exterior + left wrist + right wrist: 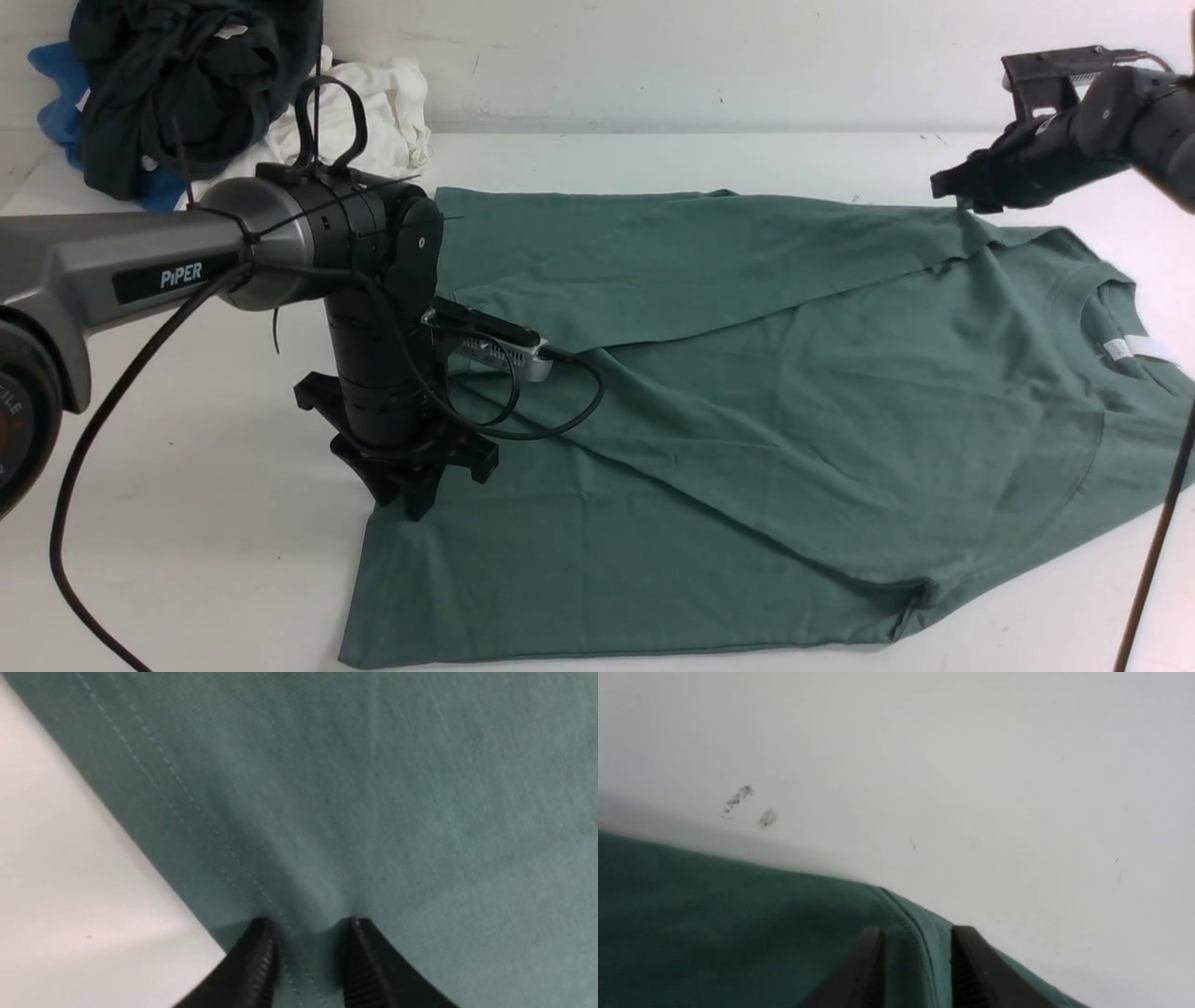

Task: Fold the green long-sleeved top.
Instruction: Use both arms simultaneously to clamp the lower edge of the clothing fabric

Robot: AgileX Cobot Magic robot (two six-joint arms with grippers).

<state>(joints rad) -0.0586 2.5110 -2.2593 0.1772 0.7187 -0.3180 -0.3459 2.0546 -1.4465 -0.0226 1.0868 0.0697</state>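
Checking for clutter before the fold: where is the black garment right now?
In the front view, the black garment is bunched at the table's far left corner, piled with a blue garment and a white garment, beyond the green long-sleeved top.

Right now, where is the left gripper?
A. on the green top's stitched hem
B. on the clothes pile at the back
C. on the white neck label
A: its wrist view shows the left gripper down on the green top's stitched hem, bare table beside it.

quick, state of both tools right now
left tool: down on the green top, jaws apart, grip cannot be told
right tool: open, the top's edge between its jaws
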